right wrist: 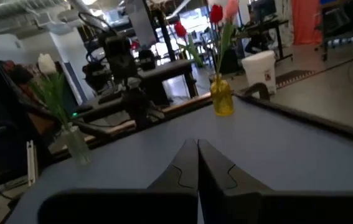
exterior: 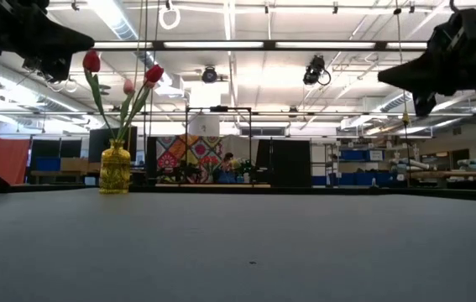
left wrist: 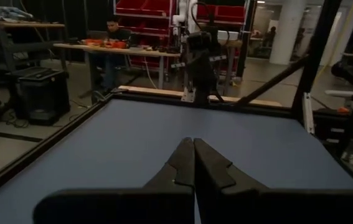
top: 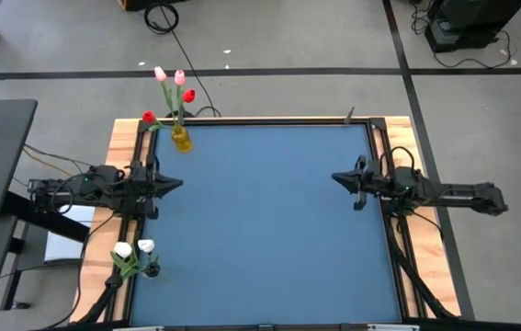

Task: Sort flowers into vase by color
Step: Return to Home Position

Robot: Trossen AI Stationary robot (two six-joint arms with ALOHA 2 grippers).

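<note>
My left hand [top: 179, 184] at 9 o'clock and right hand [top: 335, 177] at 3 o'clock are both closed, empty, above the worktop [top: 260, 239].

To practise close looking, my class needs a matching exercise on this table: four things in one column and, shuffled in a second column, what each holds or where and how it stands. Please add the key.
Column one
1. yellow vase
2. transparent vase
3. left gripper
4. right gripper

Column two
A. shut, at the right side of the table
B. holds white tulips
C. shut, at the table's left side
D. holds red and pink tulips

Pairs: 1-D, 2-B, 3-C, 4-A
</note>
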